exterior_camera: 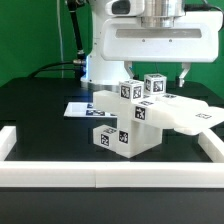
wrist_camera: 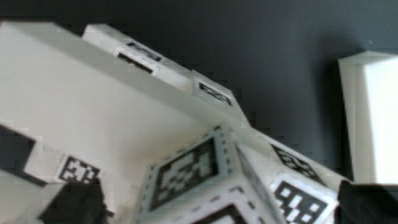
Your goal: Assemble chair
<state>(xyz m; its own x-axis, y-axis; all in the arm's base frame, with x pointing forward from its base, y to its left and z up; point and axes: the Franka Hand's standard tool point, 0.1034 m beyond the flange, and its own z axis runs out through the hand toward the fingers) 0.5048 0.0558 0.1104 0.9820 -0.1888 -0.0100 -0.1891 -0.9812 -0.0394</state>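
Note:
The chair (exterior_camera: 130, 118) stands mid-table, a cluster of chunky white blocks with black-and-white tags, with a flat slab (exterior_camera: 190, 115) jutting toward the exterior view's right. My gripper (exterior_camera: 157, 72) hangs just above its top tagged blocks (exterior_camera: 153, 85). Two fingers show beside them. In the wrist view the tagged blocks (wrist_camera: 214, 170) fill the left and bottom of the frame. The dark fingertips (wrist_camera: 75, 202) sit far apart on either side of a tagged block, so the gripper (wrist_camera: 217, 208) is open and holds nothing. I cannot tell if a finger touches the block.
The marker board (exterior_camera: 82, 108) lies flat behind the chair at the exterior view's left. A low white border rail (exterior_camera: 110, 176) runs along the front and both sides. The robot base (exterior_camera: 100, 65) stands behind. A white strip (wrist_camera: 370, 95) shows on the dark table in the wrist view.

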